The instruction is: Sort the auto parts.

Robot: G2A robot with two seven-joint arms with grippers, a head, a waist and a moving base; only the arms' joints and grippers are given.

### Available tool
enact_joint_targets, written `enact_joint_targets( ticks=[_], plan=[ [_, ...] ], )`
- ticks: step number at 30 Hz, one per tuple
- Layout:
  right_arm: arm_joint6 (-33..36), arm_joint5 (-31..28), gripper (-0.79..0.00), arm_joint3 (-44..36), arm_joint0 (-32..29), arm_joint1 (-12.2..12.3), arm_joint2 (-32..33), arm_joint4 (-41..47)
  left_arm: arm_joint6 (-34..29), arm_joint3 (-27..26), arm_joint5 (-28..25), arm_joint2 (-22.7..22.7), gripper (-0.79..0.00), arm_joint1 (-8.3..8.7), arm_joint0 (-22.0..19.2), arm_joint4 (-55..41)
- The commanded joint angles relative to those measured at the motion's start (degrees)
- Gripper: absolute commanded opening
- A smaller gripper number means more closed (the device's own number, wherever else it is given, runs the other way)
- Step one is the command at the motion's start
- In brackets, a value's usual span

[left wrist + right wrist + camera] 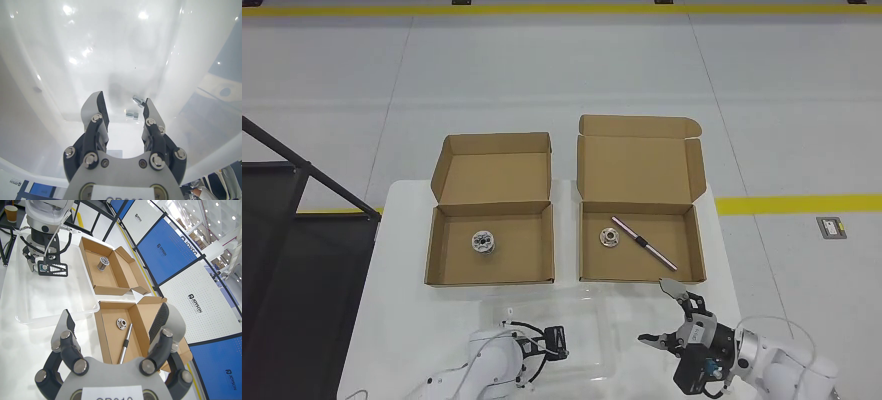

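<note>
My left gripper (pixel 123 96) hangs open inside the clear plastic tray (pixel 587 300) at the table's front. Two small silver bolts lie on the tray floor. One bolt (pixel 132 115) sits between the open fingers, and the other bolt (pixel 138 100) touches or nearly touches one fingertip. My right gripper (pixel 657 313) is open and empty, just in front of the right cardboard box (pixel 694 250). That box holds a round flange (pixel 121 324) and a long metal rod (pixel 125 343). The left cardboard box (pixel 437 250) holds a toothed cylindrical part (pixel 103 263).
Both boxes stand side by side behind the tray with their lids folded back. A black frame (pixel 302 165) stands off the table's left edge, with a paper cup (pixel 10 210) on a stand beyond. Bare white tabletop lies to the right of the tray.
</note>
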Motion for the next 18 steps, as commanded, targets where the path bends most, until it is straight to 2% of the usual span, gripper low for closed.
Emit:
enact_joint_targets(
  ticks=[1, 10, 18],
  plan=[
    [0.0, 0.0, 0.0, 0.0, 0.0, 0.0, 0.0, 0.0, -0.43, 0.06, 0.45, 0.88, -0.277, 0.32, -0.69, -0.71],
    [0.0, 0.0, 0.0, 0.0, 0.0, 0.0, 0.0, 0.0, -1.47, 0.69, 1.5, 3.9, -0.308, 1.09, -3.39, -3.49],
    [0.0, 0.0, 0.0, 0.0, 0.0, 0.0, 0.0, 0.0, -1.85, 1.61, 1.87, 5.48, -0.311, 0.88, -5.01, -5.07]
  ],
)
